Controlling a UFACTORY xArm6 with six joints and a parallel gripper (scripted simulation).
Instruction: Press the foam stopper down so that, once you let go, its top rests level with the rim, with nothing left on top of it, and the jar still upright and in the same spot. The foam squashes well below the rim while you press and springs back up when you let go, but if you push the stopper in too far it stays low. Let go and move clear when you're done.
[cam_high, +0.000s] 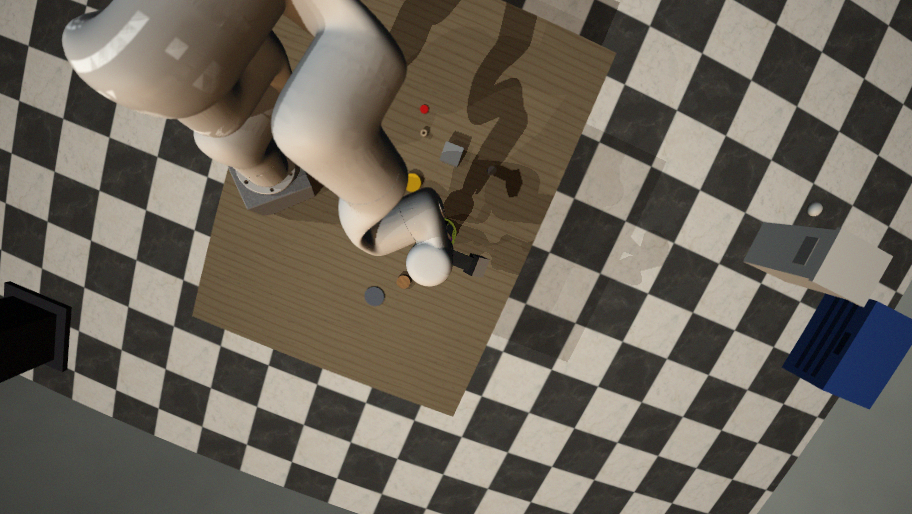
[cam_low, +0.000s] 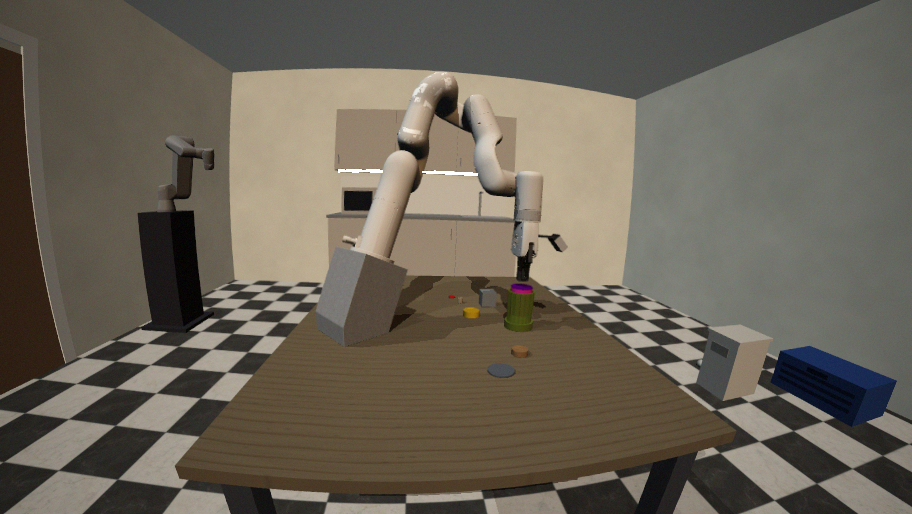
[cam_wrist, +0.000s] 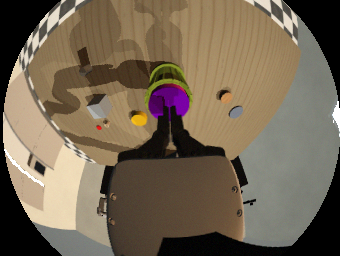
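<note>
Gripper (cam_low: 524, 275) hung shut and empty just above the purple foam stopper (cam_low: 521, 288), which sat proud of the upright green ribbed jar (cam_low: 519, 312); risk was overdriving the press, leaving the foam stuck low.

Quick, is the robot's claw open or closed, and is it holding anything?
Gripper: closed, holding nothing, above the purple stopper.

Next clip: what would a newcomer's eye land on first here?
Likely the big pale robot arm arching over the brown wooden table, its shut claw hanging just above the olive-green ribbed jar. Next, the bright purple foam stopper capping that jar near the table's middle, with nothing resting on it.
</note>
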